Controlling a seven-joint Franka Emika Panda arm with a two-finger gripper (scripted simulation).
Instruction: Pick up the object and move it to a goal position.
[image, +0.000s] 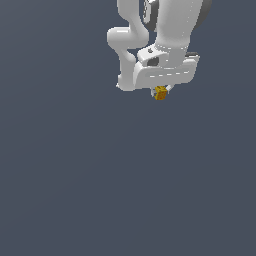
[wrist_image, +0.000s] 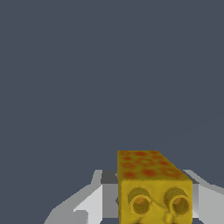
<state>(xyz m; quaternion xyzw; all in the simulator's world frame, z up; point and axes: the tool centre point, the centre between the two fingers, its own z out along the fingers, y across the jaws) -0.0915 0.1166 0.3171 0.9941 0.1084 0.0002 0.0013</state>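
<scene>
The object (image: 160, 93) is a tiny yellow-orange blocky piece. It sits right under the white gripper (image: 161, 90), at the top of the exterior view, right of centre. In the wrist view the object (wrist_image: 151, 186) is a yellow block with orange-red spots on one face and two round holes on another. It sits between the grey-white fingers (wrist_image: 89, 204), which lie close on both sides of it. The gripper (wrist_image: 153, 205) is shut on the object. The fingertips are visible below the hand in the exterior view.
The white arm (image: 165, 30) reaches in from the top edge of the exterior view. Everything else in both views is a plain dark grey-blue surface (image: 100, 190). No goal marker shows.
</scene>
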